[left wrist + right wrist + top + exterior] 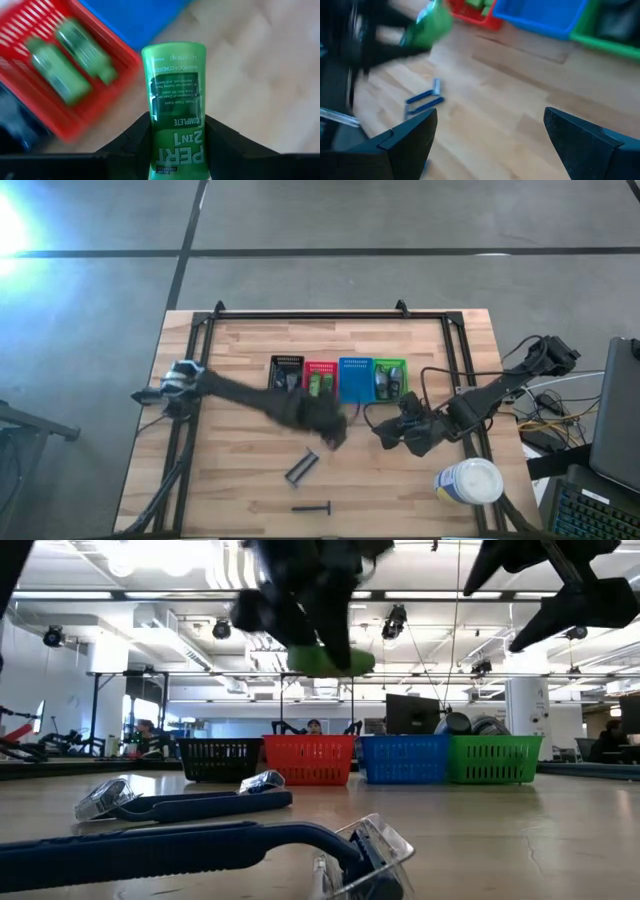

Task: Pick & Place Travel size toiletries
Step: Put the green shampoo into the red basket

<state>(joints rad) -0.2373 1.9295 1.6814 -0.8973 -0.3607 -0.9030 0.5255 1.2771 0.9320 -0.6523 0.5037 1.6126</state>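
Left gripper [175, 145] pinched a green Pert bottle [176, 100] between its fingers, carried above the worktop near the middle, just in front of the red basket [320, 368] and close to the blue basket [355, 378]. Red basket already held two more green bottles [75, 60], so that was likely the target. Black basket [286, 372] sat at the far-left end of the row, green basket [390, 377] at the right end with dark items inside, too small to name. Three blue razors [180, 805] lay toward the near edge of the worktop, two [302, 468] near the middle, one [311, 507] closer to the edge. Right gripper [490, 145] waited near the worktop's right side, jaws spread wide, nothing between them; white tub [469, 481] stood toward the near-right corner. To do it well: bring the bottle fully over the red basket's opening, clear of the rim, lower it beside the two inside, then release.
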